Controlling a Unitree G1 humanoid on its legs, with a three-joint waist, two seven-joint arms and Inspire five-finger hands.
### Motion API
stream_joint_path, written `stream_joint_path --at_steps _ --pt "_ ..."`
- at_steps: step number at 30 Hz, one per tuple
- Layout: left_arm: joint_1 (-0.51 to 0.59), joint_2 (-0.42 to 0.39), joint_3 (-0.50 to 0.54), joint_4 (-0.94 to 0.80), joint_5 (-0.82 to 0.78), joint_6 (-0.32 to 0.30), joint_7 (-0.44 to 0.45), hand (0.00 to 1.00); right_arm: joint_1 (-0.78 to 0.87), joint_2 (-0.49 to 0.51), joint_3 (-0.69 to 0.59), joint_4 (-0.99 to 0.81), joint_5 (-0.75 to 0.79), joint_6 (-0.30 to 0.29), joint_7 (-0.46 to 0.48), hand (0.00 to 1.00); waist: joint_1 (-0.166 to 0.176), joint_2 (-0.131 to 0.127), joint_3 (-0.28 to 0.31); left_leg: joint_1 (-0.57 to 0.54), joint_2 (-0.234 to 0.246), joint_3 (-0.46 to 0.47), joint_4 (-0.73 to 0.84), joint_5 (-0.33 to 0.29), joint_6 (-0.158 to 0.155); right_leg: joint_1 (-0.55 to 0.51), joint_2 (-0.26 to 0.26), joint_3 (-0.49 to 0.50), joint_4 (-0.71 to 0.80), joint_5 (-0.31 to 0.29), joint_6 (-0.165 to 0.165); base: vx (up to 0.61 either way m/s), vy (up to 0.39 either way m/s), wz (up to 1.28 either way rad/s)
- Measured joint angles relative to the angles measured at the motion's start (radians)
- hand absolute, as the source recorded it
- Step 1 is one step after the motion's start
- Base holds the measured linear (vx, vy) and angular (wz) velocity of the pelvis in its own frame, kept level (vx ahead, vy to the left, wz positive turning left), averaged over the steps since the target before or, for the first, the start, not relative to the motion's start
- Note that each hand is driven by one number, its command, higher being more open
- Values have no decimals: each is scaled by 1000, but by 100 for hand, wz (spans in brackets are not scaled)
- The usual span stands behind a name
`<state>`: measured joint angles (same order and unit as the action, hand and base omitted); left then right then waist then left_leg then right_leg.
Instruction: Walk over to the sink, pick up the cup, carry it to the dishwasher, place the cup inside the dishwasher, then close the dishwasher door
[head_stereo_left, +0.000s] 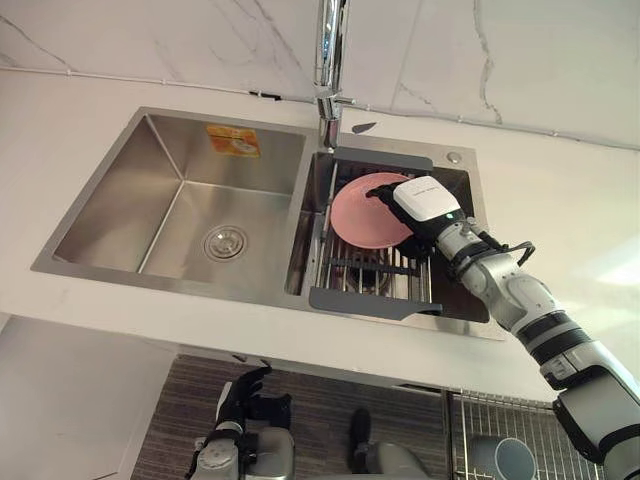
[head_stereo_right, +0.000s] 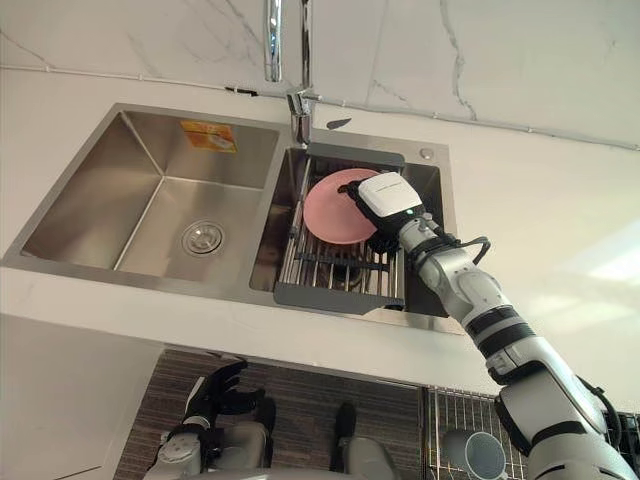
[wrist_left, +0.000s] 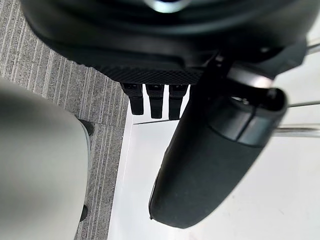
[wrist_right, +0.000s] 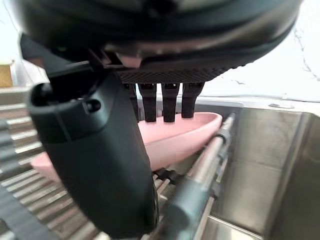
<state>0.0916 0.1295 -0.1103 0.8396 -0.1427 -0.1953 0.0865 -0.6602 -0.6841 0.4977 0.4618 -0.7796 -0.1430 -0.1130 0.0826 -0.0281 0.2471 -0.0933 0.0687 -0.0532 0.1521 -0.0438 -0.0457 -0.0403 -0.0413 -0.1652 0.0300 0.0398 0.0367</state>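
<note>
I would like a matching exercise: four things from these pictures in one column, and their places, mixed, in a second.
1. pink round dish
2. orange sticker
3. grey cup
4. round metal drain

A. left steel basin, floor
B. wire basket below the white counter
C. slatted rack in the right basin
D. left steel basin, back wall

Pairs: 1-C; 2-D; 3-B; 4-A

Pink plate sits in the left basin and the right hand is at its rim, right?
No. The pink plate sits on the rack in the right basin, not the left, as the left eye view shows. The right hand is indeed at its rim.
</note>
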Motion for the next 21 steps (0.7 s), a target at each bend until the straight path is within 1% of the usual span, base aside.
stream_joint_path --at_steps 8,18,21 --pt "-3 1 0 0 -4 0 0 90 -74 -30 -4 -15 13 -11 -15 30 0 0 9 -2 6 2 2 -1 -4 -3 6 0 0 1 -1 0 0 -1" --pt "-24 2 0 27 -13 1 -1 90 -60 -33 -30 -52 46 -9 -16 30 -1 1 18 0 5 4 -2 -1 -4 -3 5 2 1 4 -6 0 0 0" --pt "-28 1 0 30 -14 2 -1 90 -6 -29 -71 -111 54 6 -16 30 3 0 19 2 5 4 -5 -1 -4 -3 4 3 3 4 -6 0 0 0"
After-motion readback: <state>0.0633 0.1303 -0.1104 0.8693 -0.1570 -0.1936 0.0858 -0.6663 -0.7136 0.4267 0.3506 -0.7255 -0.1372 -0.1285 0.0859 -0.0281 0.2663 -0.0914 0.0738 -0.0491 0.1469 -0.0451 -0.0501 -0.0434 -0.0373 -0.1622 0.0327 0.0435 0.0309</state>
